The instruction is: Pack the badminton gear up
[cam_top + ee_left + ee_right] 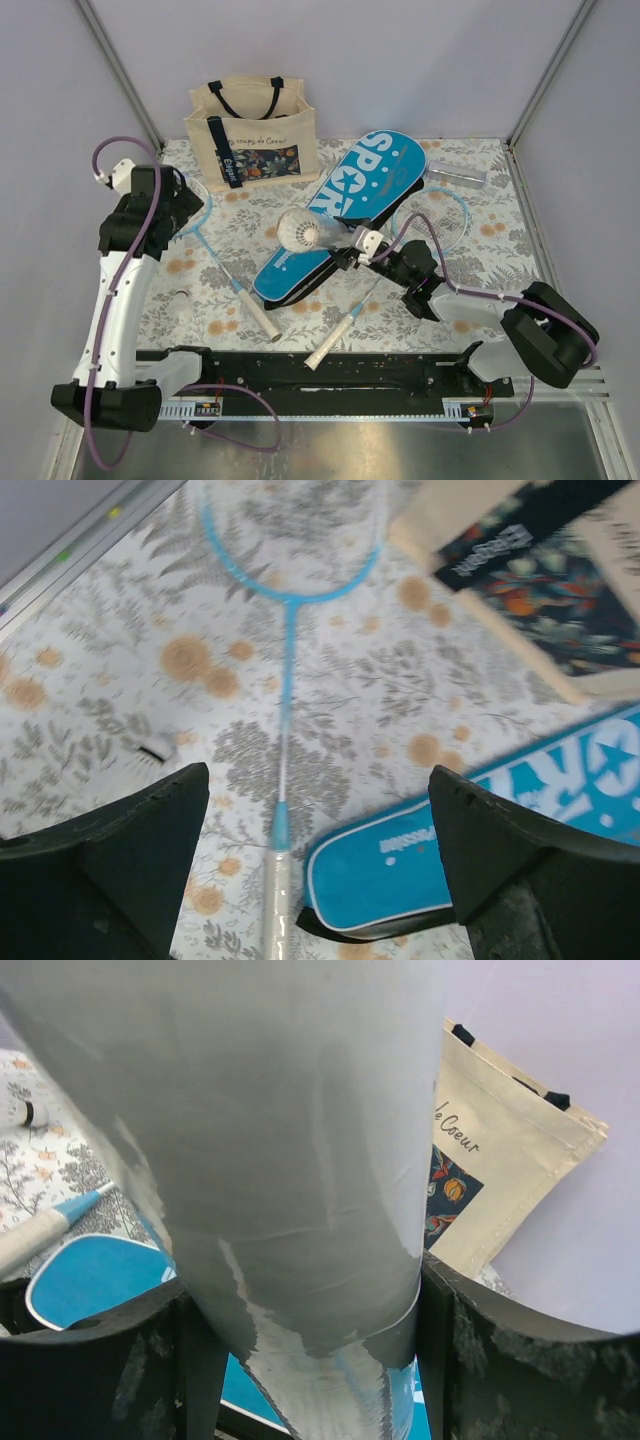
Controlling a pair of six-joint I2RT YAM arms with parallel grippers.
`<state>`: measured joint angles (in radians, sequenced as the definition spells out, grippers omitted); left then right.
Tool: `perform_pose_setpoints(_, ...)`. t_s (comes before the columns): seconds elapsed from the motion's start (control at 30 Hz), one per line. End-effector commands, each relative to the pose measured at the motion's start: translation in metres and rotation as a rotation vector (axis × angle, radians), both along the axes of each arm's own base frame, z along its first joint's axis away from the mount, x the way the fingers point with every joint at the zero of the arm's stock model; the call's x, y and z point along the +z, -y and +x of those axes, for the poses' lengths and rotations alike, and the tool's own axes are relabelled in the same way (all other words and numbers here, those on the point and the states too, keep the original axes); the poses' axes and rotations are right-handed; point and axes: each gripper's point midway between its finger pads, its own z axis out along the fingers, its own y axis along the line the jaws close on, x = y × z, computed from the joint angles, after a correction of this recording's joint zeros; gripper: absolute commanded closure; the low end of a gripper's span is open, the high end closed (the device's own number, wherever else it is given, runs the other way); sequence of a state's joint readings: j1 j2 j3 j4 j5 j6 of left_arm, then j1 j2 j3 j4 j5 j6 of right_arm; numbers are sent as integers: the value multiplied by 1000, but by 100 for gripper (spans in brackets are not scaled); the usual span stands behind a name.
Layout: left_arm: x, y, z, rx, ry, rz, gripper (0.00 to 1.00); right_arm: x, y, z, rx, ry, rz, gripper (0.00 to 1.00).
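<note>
glossy white cylindrical tube [280, 1160]

Pale lilac walls [350, 60], grey corner posts [120, 70], floral-patterned tabletop [200, 292] under soft even light.

Left arm [120, 290] stood raised, far left; left gripper [318, 775] spread wide (aimed downward). Right arm [480, 310] stood raised; right gripper [350, 255] clamped the tube [308, 231].

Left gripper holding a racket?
No, the left gripper is open and empty in the left wrist view; the racket lies flat below it, ungripped.
</note>
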<state>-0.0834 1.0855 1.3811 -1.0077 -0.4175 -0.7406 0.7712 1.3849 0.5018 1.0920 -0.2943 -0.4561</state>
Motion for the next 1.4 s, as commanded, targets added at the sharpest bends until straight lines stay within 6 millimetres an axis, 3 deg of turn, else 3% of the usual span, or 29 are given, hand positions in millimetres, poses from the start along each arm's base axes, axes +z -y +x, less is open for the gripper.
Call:
perform_pose_setpoints(0.0,-52,-35,-20,231,-114,-13,7,49,13,2,-44,-62,160,70)
perform_pose_setpoints(0.17,-111,-63,-56,497,-200,-112,7,53,17,-8,-27,-136,170,71)
perform_pose_setpoints(0.23,-134,-66,-75,614,-255,-178,5,52,18,-11,-19,-149,156,71)
perform_pose_setpoints(0.37,-169,-64,-85,656,-291,-280,2,60,23,-13,-28,-144,155,71)
perform_pose_setpoints(0.6,-202,-68,-103,707,-316,-334,1,67,27,-19,-25,-138,164,71)
perform_pose_setpoints(0.8,-225,-64,-92,699,-217,-409,4,68,30,-22,-24,-130,166,71)
perform_pose_setpoints(1.03,-241,-64,-73,678,-163,-474,29,67,36,-25,-34,-116,151,71)
perform_pose_setpoints(1.2,-238,-61,-71,662,-164,-486,58,60,37,-26,-38,-125,144,71)
perform_pose_setpoints(1.37,-220,-65,-69,656,-130,-466,97,46,38,-27,-38,-177,152,72)
